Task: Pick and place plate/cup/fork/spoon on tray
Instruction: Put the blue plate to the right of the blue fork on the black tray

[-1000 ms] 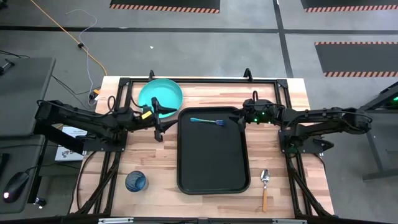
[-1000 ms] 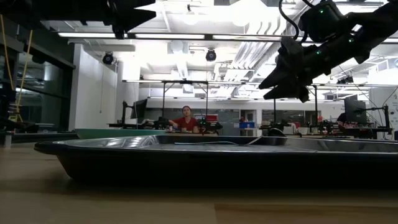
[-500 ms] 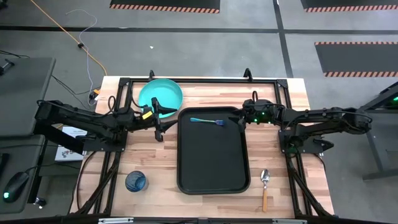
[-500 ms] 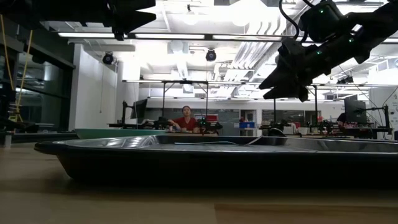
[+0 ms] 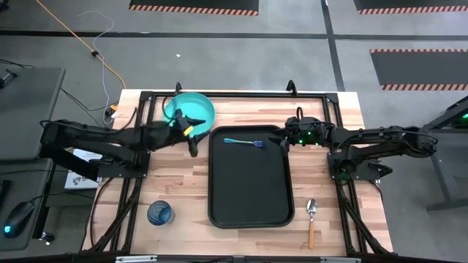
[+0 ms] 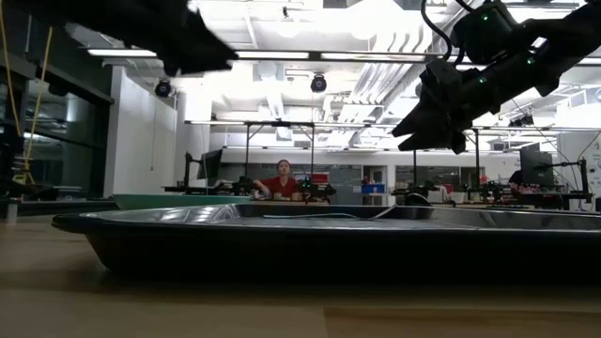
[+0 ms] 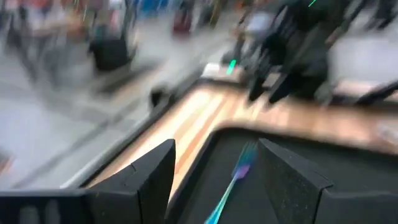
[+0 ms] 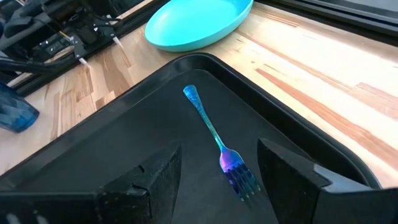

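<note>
The teal plate (image 5: 187,109) lies flat on the table at the far left, beside the black tray's (image 5: 248,197) far left corner; it also shows in the right wrist view (image 8: 199,22). The blue fork (image 5: 243,142) lies in the tray's far end (image 8: 217,143). The dark blue cup (image 5: 159,213) stands near left. The spoon (image 5: 311,219) lies right of the tray. My left gripper (image 5: 195,136) is open and empty, above the plate's right rim. My right gripper (image 5: 284,142) is open and empty, above the tray's far right corner (image 8: 219,152).
A black metal frame (image 5: 234,93) runs along the table's far edge and down both sides. Bare wood lies between the cup and the tray and right of the tray above the spoon. People sit in the room behind (image 6: 282,180).
My left gripper has moved toward the table's far edge, closer to the tray's far left corner, and has turned about its wrist; its wrist view is blurred. Its fingers stay open. My right arm, the plate, fork, cup and spoon have kept still.
</note>
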